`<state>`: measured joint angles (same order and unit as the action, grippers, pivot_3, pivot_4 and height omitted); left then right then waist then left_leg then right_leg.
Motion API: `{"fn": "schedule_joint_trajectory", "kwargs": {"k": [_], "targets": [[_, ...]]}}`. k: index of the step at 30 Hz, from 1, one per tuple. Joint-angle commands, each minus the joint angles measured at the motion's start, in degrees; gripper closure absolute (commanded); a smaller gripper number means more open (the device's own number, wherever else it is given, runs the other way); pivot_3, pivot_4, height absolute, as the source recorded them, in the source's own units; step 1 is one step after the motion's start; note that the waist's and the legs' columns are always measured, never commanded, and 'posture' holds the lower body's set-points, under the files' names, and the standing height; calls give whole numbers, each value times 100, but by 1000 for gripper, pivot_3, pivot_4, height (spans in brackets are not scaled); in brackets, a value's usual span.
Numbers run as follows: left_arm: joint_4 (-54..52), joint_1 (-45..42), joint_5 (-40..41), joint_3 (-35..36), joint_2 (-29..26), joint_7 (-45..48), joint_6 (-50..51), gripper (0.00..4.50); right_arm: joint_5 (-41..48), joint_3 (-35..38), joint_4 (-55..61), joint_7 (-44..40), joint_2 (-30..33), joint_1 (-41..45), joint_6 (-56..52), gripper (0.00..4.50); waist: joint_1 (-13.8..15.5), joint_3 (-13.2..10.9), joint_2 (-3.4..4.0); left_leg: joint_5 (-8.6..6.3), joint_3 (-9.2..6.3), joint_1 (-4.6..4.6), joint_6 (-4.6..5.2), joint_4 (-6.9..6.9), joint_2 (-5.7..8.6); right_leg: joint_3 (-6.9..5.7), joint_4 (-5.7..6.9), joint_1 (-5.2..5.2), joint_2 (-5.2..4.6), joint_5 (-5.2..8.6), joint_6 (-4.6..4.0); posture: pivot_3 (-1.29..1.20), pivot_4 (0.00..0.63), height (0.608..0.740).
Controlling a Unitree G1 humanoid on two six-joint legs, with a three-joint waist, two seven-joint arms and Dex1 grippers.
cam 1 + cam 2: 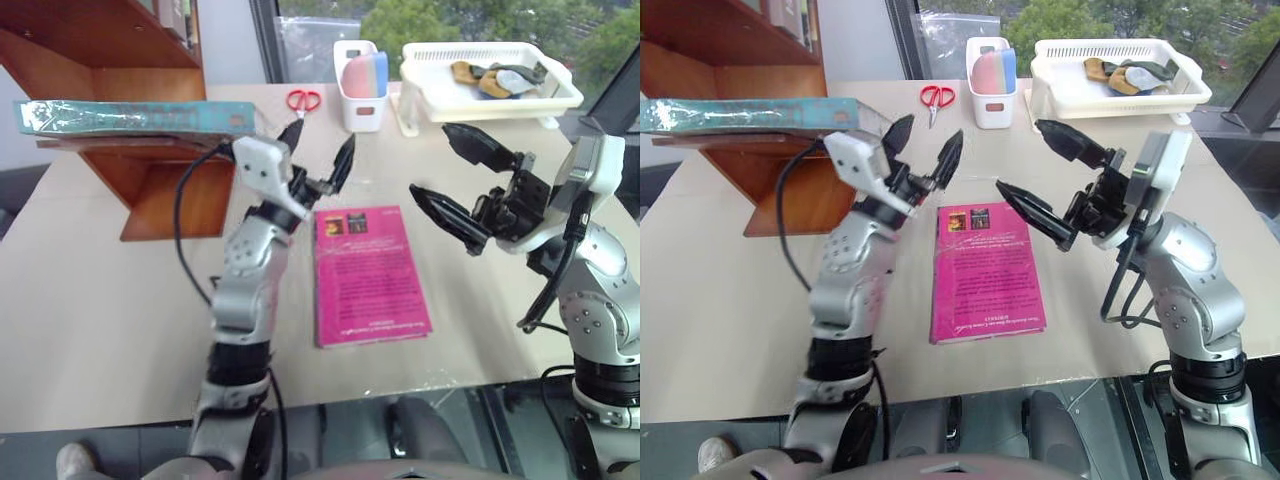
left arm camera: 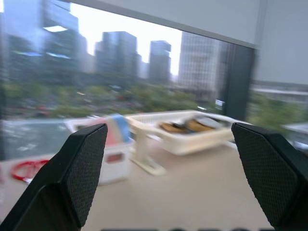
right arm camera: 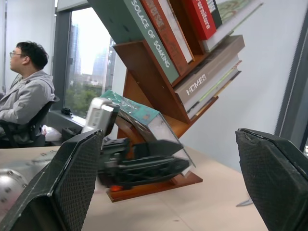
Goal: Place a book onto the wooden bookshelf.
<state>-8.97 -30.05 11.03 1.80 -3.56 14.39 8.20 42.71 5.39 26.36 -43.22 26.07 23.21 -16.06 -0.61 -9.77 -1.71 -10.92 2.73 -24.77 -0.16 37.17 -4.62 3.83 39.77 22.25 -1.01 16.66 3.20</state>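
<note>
- Nearest on the table (image 1: pixel 90 300), one magenta-pink book (image 1: pixel 368 272) lying flat, between the two arms.
- Above it, left gripper (image 1: pixel 318 150) with fingers spread apart, holding nothing; right gripper (image 1: pixel 465 175) also wide apart and empty, raised over the table.
- Further left, one teal-green book (image 1: pixel 130 117) lying flat on a board of the wooden bookshelf (image 1: pixel 150 190), long axis running left to right, one end sticking out past the shelf toward the left gripper.
- Seen from the right wrist, not from the head: several books leaning on the upper slanted boards, and one person (image 3: pixel 26 101) sitting behind.
- Seen from the left wrist: city buildings behind the window.
- Farthest on the table: one pair of red scissors (image 1: pixel 303 100), one small white holder (image 1: pixel 361 85), one white basket (image 1: pixel 490 80).
</note>
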Motion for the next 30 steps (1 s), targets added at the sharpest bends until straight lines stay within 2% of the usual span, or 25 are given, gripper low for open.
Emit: {"fn": "schedule_joint_trajectory", "kwargs": {"k": [1,8,12,16,22,25,30], "targets": [[342,-273,-210,258,211,-743,-174,742,61,65,285,81,37,127,-22,0,-11,0,0,0,0,-1,0,0,2,1,-3,0,-1,0,1,0,150,740],[941,-497,-1026,742,-51,-1985,-919,4037,82,65,331,128,33,130,-100,0,-10,0,0,0,-2,0,0,-9,2,0,-4,1,0,0,2,0,150,740],[973,-483,-1192,966,-140,-2434,-981,4037,97,33,357,160,-5,137,-129,0,-39,-1,-1,0,2,-1,0,-8,3,1,-8,1,-4,0,2,0,150,740],[774,-261,-1038,807,-172,-2167,-949,4037,75,-35,350,173,-73,129,-124,0,-75,-1,0,0,0,10,0,-25,0,2,-5,2,2,0,1,0,150,740],[98,545,18,151,-432,-242,-870,4037,-46,-178,337,286,-76,50,-283,0,-47,-1,0,0,4,3,-1,-32,1,1,-18,4,-4,0,1,0,150,740],[-224,934,680,73,-677,521,-382,4037,-294,-352,207,473,155,-104,-742,0,-11,-1,0,0,5,2,-1,-33,1,-3,-24,3,-7,0,0,0,150,740],[-654,1523,1057,231,-1342,1123,156,1976,-1176,-506,-49,331,892,-816,-794,0,-10,-1,0,-1,4,2,-1,-35,1,-4,-29,2,-9,1,-2,0,150,740]]}}
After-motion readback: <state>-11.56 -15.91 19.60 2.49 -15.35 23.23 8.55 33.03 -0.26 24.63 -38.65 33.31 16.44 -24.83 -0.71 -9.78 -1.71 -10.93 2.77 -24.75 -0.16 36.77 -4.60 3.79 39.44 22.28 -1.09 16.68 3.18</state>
